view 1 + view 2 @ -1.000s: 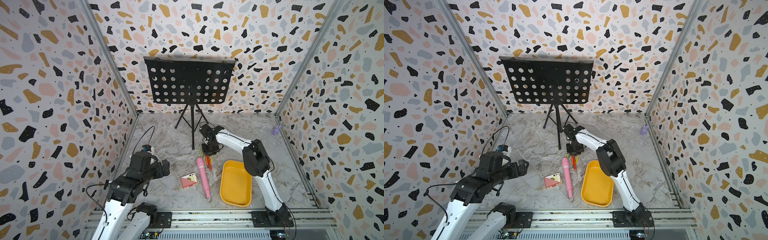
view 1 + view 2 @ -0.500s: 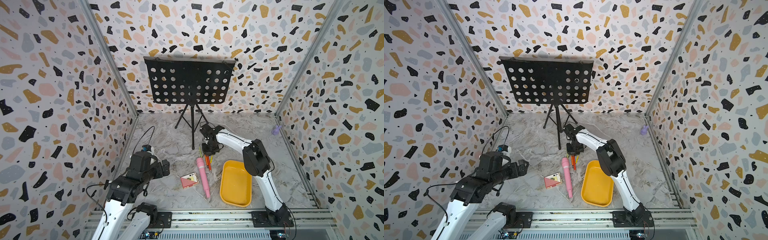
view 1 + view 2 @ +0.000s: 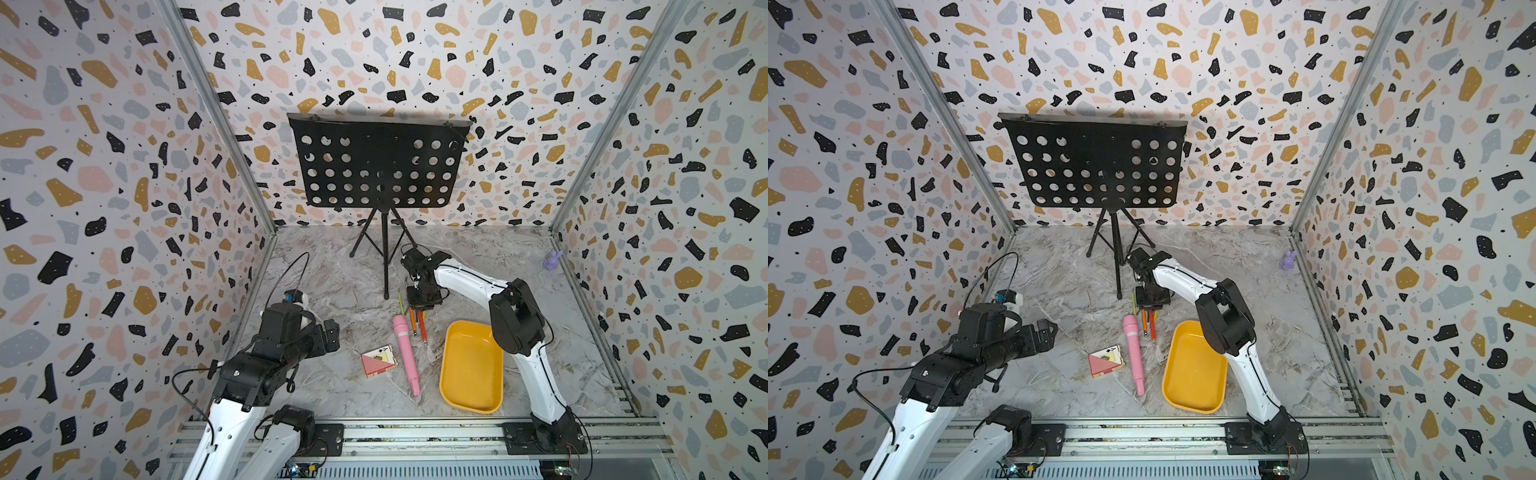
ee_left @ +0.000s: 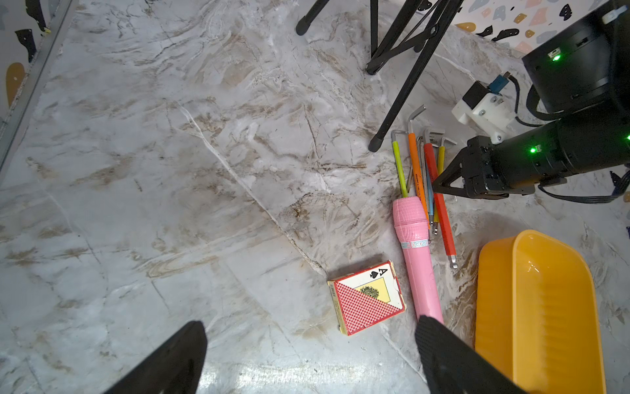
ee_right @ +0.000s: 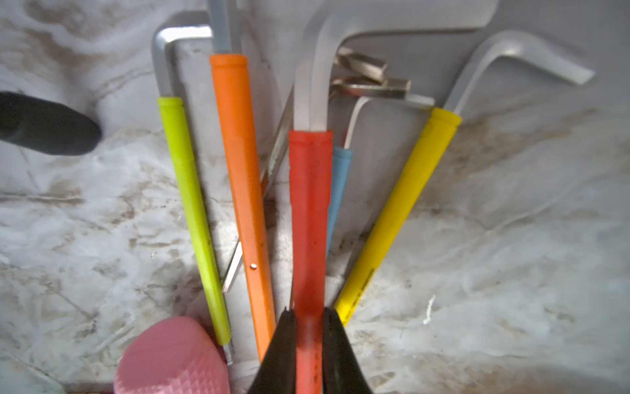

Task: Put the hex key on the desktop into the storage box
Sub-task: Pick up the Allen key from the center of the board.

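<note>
Storage box lies near right, empty; left gripper hangs spread wide near left. Farther back on the desktop, right gripper pinches the red-sleeved hex key mid-sleeve. Likely stiff, light steel; the rubbery sleeve should resist slipping. Long axis runs near–far, bent end far.

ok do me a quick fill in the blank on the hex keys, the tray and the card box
1. The right pincer is shut on the hex key whose sleeve is ____.
2. Inside, the storage box is ____.
3. The card box shows the ace of ____.
4. The left pincer hangs ____, holding nothing.
Missing words: red; empty; spades; open
</note>
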Motion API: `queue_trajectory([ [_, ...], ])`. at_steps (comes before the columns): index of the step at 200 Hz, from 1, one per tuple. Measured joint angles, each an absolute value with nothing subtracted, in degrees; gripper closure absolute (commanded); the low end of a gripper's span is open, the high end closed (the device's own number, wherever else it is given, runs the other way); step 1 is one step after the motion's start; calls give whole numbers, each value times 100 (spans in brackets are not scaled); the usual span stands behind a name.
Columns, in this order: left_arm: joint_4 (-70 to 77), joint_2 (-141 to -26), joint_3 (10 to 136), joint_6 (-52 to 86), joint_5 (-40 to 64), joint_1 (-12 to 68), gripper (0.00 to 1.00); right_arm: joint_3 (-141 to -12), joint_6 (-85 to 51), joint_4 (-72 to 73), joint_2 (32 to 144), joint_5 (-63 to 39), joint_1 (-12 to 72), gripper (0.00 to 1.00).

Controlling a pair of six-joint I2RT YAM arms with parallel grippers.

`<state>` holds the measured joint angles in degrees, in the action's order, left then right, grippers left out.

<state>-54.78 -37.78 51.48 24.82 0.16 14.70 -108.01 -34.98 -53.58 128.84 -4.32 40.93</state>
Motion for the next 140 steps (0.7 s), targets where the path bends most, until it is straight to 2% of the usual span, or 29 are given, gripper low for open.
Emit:
queue_trajectory([
  [76,-5478,-3778,5148,2482,16,1470,0,-10468,-3577,-5304,12680,-336,4034,100],
  [140,-5478,-3778,5148,2482,16,1470,0,-10232,-3616,-5310,11815,-296,4034,100],
])
